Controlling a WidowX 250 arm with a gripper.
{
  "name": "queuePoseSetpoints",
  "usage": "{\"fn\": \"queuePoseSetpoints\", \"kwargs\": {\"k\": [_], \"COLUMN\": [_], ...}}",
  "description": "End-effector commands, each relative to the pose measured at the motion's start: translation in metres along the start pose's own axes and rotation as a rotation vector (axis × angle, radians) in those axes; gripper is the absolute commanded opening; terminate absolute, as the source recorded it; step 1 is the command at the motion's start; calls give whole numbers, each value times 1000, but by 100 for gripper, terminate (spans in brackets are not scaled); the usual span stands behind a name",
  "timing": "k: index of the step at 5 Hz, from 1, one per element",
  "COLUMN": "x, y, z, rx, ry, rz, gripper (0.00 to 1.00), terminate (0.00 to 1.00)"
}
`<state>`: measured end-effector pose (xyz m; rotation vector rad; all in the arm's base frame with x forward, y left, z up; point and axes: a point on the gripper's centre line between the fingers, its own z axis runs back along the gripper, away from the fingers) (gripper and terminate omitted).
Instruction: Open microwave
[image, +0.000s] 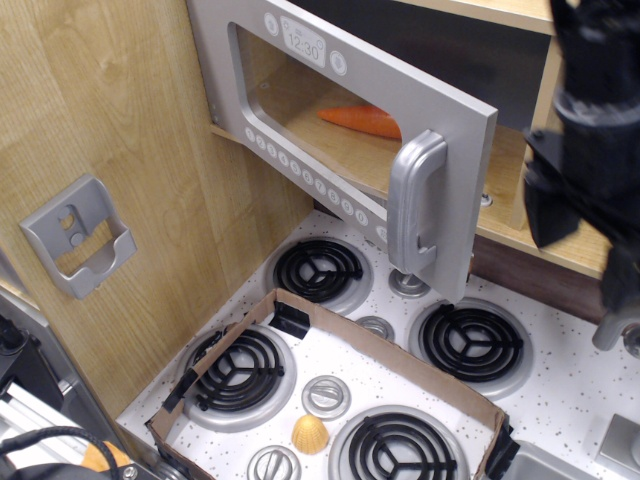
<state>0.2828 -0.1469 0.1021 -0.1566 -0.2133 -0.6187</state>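
Observation:
The silver-grey microwave door (340, 130) stands swung open toward me, hinged at the left. It has a wide window, a clock display (302, 40), a row of small white buttons along the bottom and a chunky vertical silver handle (415, 205). An orange carrot (362, 120) lies inside on the wooden shelf. My black gripper (585, 255) hangs at the right edge, apart from the handle and to its right, fingers spread and empty.
A toy stove top (560, 390) with black coil burners lies below. A cardboard frame (385, 350) encloses the front burners, with a small yellow object (310, 434) inside. A grey wall holder (78, 235) is on the wooden panel at left. A faucet (615, 325) is at right.

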Motion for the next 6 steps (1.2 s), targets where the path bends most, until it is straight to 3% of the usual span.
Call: {"fn": "queuePoseSetpoints", "kwargs": {"k": [1, 2, 3, 4, 5, 6], "x": [10, -7, -33, -51, -72, -86], "y": [40, 52, 62, 69, 73, 78], "z": [5, -2, -8, -11, -14, -18], "rx": [-44, -46, 9, 28, 41, 73], "ry": [-54, -36, 7, 54, 50, 20], "rz": [-173, -79, 72, 200, 284, 321], "gripper": [100, 100, 100, 100, 100, 100], "terminate": [0, 0, 0, 0, 0, 100]}}
